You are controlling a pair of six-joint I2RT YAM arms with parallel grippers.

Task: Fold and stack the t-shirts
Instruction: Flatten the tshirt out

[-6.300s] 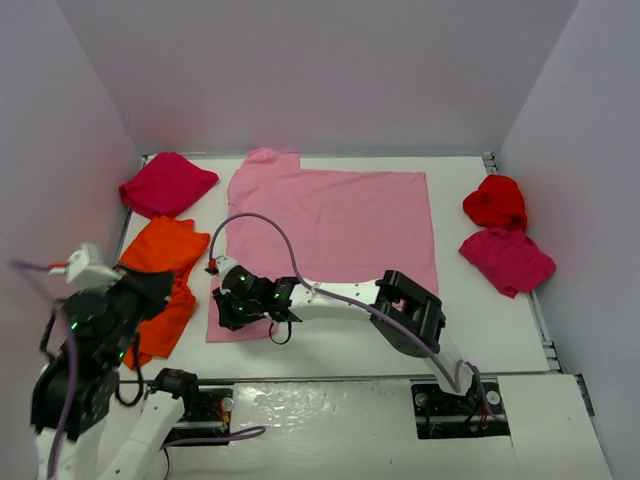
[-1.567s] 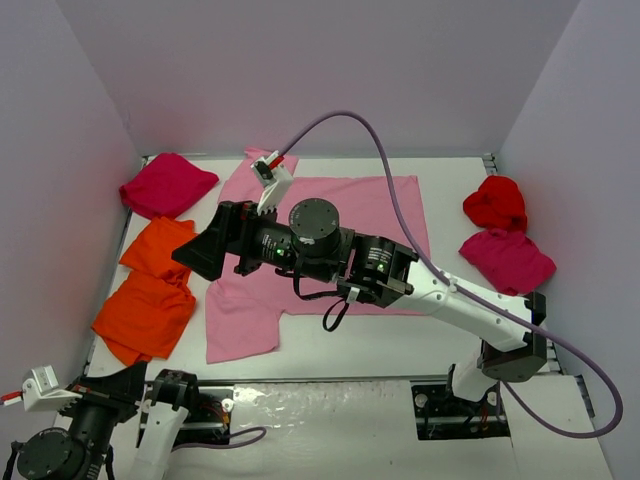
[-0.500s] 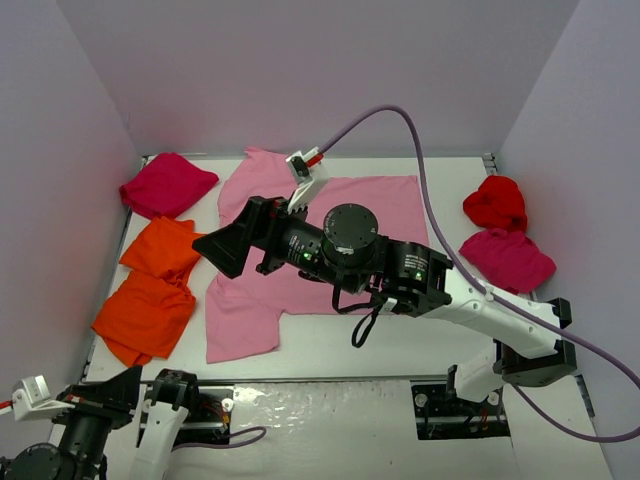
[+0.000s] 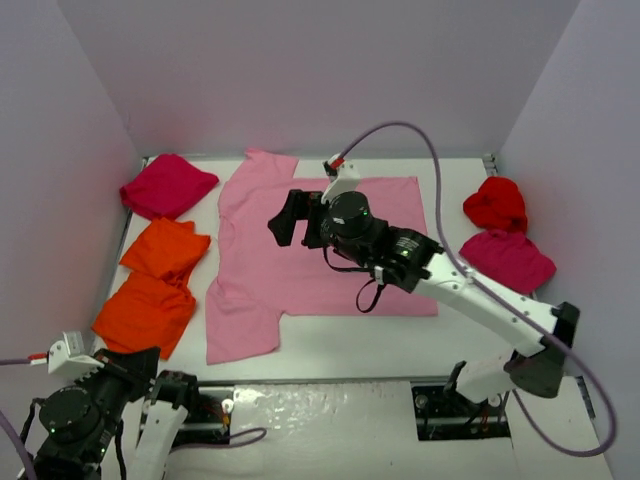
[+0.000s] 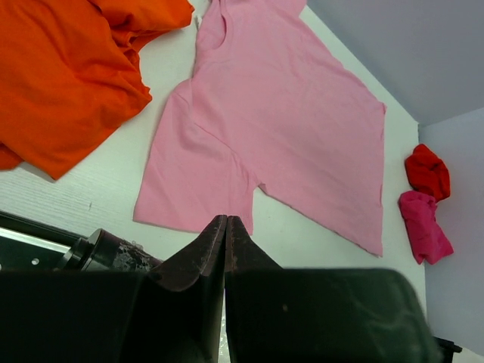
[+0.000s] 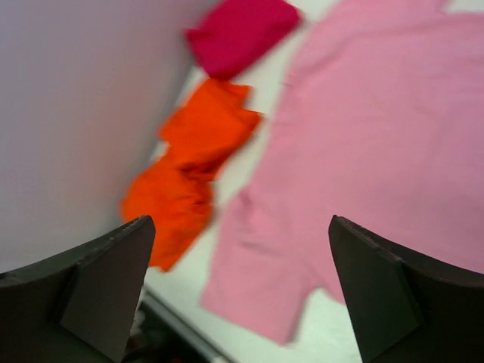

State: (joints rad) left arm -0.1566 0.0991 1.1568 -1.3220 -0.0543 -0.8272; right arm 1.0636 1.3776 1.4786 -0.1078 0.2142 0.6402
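The light pink t-shirt [image 4: 250, 270] lies spread flat in the middle of the white table [image 4: 400, 340], a bit wrinkly by one sleeve. The right gripper [image 4: 283, 219] hangs over it, spread wide and empty. The left gripper [image 5: 226, 221] sits pinched tight, empty, by the near edge.

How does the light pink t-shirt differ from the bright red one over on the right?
The light pink t-shirt lies spread flat, sleeves showing; the bright red t-shirt is bunched into a small heap. The pink one covers the middle of the table; the red one sits near its right edge, beside a magenta t-shirt. Both are plain cloth, neither folded yet.
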